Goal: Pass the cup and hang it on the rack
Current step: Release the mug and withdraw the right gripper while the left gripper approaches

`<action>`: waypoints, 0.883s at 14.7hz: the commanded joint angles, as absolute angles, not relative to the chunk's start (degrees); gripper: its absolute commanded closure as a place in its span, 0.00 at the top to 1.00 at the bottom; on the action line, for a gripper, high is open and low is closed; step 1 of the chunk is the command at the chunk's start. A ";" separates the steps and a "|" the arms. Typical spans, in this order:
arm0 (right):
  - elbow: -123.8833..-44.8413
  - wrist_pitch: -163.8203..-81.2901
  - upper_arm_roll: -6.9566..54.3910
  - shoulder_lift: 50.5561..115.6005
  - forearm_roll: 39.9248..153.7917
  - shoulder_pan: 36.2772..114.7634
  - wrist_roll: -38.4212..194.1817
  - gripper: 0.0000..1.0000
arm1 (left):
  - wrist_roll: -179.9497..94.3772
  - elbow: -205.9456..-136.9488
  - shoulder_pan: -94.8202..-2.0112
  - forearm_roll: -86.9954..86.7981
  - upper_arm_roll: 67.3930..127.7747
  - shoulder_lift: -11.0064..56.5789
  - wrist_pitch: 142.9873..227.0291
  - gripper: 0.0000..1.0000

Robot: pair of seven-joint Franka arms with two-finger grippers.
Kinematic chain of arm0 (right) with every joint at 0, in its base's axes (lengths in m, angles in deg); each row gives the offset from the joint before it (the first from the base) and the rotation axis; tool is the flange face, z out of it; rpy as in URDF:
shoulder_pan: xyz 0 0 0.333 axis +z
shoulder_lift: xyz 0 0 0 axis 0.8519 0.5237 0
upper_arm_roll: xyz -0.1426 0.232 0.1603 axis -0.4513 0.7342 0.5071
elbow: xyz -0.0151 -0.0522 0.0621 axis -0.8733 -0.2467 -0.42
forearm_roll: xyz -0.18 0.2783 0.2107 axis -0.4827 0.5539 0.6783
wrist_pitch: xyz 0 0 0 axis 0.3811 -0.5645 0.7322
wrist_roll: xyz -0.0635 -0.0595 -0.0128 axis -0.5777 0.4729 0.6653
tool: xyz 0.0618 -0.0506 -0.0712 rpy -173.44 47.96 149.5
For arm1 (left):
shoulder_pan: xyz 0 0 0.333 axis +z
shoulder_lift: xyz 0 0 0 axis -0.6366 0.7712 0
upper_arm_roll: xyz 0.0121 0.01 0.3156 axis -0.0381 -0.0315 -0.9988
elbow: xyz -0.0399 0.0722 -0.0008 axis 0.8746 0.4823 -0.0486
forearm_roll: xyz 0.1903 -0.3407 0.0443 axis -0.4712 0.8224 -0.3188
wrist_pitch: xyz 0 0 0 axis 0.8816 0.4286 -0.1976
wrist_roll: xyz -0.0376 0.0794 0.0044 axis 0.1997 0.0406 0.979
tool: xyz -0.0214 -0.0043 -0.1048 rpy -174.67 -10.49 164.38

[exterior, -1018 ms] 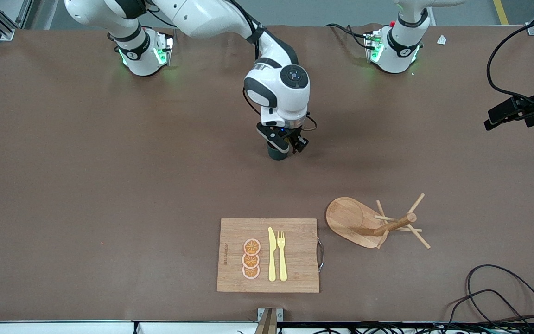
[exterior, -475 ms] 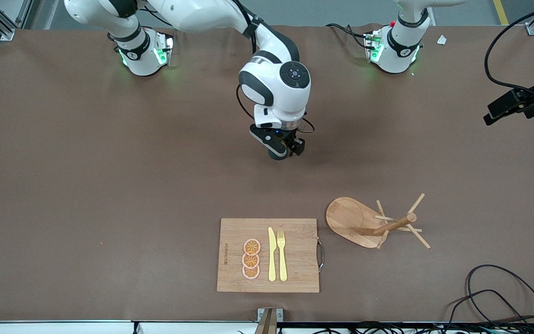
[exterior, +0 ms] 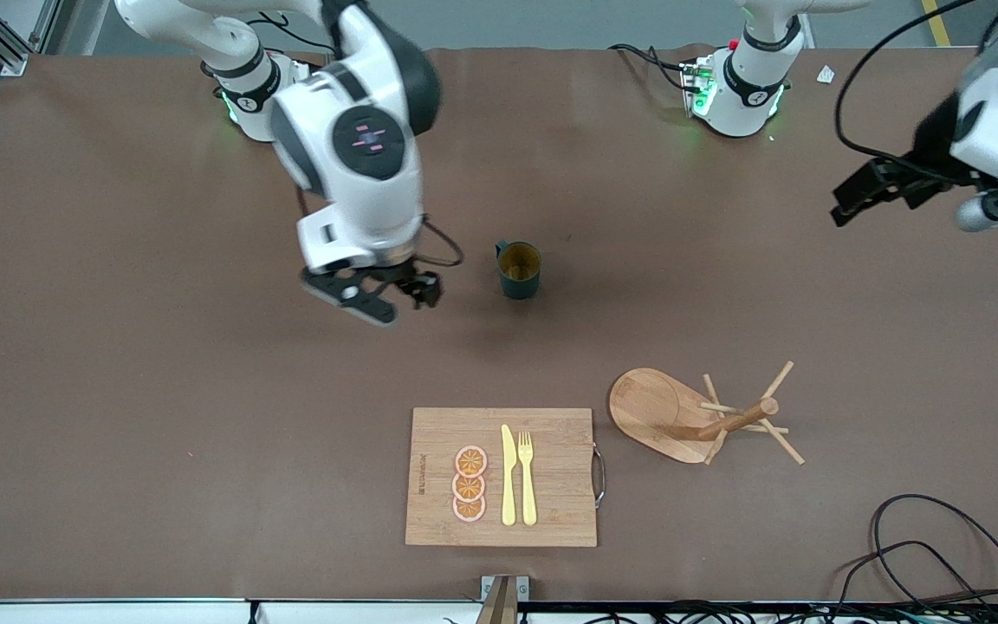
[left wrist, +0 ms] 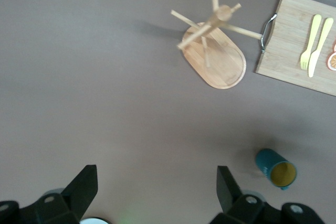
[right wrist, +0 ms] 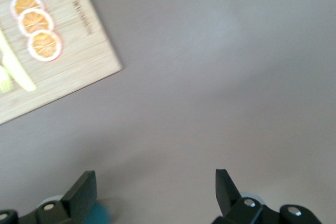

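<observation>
Two arms have changed places in the work. A second ago the right gripper (exterior: 382,299) stood clamped over the cup (exterior: 518,269) at mid-counter; now it has let go and swung up and off toward the right arm's end of the counter (exterior: 118,364), its fingers (right wrist: 84,192) spread wide with nothing between them. The left gripper (exterior: 854,195) has come in over the left arm's end, fingers (left wrist: 86,184) also spread wide and empty — the hand-over spot is set, and the pickup falls to this arm.

That leaves the cup standing upright and alone, mouth up, well apart from both pairs of fingers. In the left wrist view it shows just beside one fingertip, not between them. The rack (exterior: 707,418) lies nearer the front camera than the cup, and the cutting board (exterior: 499,477) sits beside it — both untouched.

Next, I judge, the left fingers must descend on the cup.
</observation>
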State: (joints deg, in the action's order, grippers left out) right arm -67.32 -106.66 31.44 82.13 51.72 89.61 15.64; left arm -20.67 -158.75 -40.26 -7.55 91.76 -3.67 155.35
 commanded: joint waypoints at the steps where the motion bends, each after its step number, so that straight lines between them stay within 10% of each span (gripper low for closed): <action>1: -75.86 -109.24 32.68 75.54 49.91 83.14 26.32 1.00 | -10.34 -158.75 -40.24 -11.80 99.44 -3.63 156.25 1.00; 13: -89.14 -118.21 32.77 61.91 56.67 56.85 72.39 1.00 | 36.32 -160.67 -54.46 -37.98 116.35 9.63 161.01 1.00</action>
State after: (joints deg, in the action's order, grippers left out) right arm -86.49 -118.17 31.45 65.47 54.58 60.20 67.69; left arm 28.70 -160.95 -50.52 -33.27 116.15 6.04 160.87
